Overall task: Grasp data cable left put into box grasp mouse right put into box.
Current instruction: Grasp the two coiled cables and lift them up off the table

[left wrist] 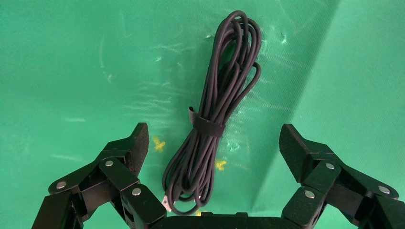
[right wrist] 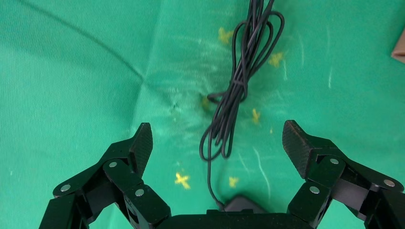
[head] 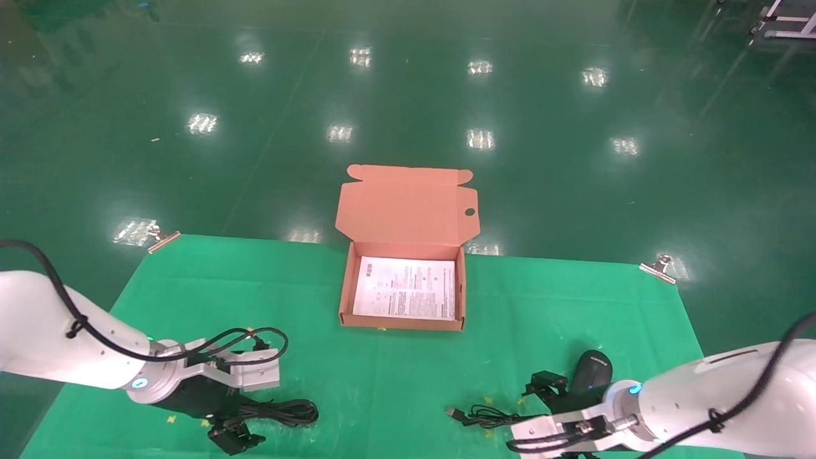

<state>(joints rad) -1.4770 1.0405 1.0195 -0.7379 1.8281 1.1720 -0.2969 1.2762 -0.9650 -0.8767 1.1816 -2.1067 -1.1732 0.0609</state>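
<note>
**Two open grippers waited over the cable and the mouse**

Nearest the robot, the left gripper (left wrist: 212,143) hung low over the green cloth on the bench (head: 408,376). Its two black fingers were spread wide and held nothing. Right between them lay the data cable (left wrist: 217,114), a thick black bundle wound in long loops and tied in the middle with a black strap. It looked soft and bendy, and light too. I think the best place to grab it was at the strap, where the loops were bunched tight. A grab at the loose ends might have let the loops slip out.

On the other side, the right gripper (right wrist: 217,143) was also wide open and empty. The mouse (head: 591,370), small, black and oval, sat just under it, and its thin black cord (right wrist: 239,81) lay in loose loops on the cloth in front. The mouse looked hard and smooth, so it should be pinched on its two sides. The cord would likely drag behind.

Farther off, in the middle of the bench, stood the box (head: 347,287), shallow and made of orange cardboard. Its lid was open, and a white printed paper (head: 405,288) lay inside.
</note>
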